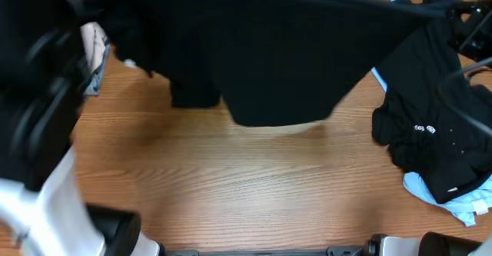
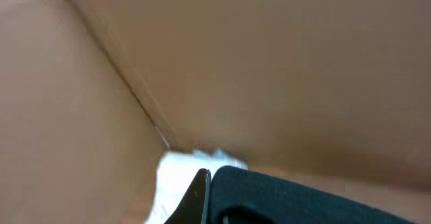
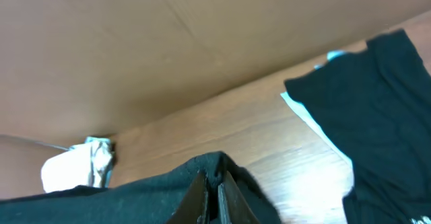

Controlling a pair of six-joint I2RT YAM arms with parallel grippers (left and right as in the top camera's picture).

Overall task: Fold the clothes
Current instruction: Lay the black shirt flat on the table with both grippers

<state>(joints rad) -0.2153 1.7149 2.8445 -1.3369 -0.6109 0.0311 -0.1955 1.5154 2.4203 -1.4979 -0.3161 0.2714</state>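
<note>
A black garment hangs stretched in the air across the back of the table, held by both grippers at its upper corners. My left gripper is shut on its left corner; in the left wrist view one finger presses against the black cloth. My right gripper is shut on the right corner; in the right wrist view the fingertips pinch a fold of the black cloth. The garment's lower edge hangs just above the wooden table.
A pile of black clothes lies over a light blue garment at the right edge, also in the right wrist view. A white folded cloth lies at the back left, seen again in the right wrist view.
</note>
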